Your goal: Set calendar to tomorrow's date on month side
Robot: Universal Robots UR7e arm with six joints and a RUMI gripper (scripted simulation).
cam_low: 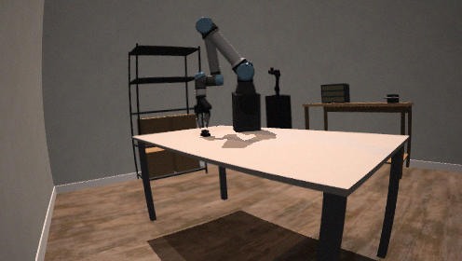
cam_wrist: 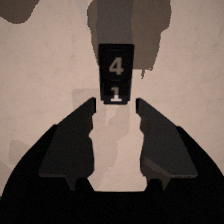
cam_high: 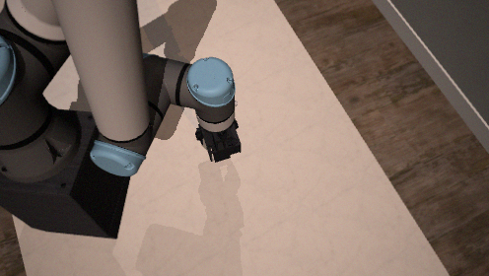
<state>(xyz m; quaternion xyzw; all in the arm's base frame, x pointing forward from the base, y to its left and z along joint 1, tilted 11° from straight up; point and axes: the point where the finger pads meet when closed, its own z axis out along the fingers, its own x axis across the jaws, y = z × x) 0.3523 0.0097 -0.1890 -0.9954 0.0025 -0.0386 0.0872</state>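
Observation:
In the wrist view a dark calendar block [cam_wrist: 116, 72] stands on the pale table, showing a "4" on the farther face and a "1" on the face nearer me. I cannot tell tray and cubes apart here. My gripper [cam_wrist: 115, 99] hangs above the block with the fingers part open, and nothing is between them; the block lies just past the fingertips. In the exterior view the block [cam_low: 205, 133] is a small dark thing near the table's far left edge, with the gripper [cam_low: 203, 123] right over it. In the top view the gripper [cam_high: 224, 150] hides the block.
The robot's dark base [cam_low: 246, 112] stands on the table close behind the block. A black shelf rack [cam_low: 163, 107] stands beyond the table's far edge. A wooden side table [cam_low: 356, 109] is at the back right.

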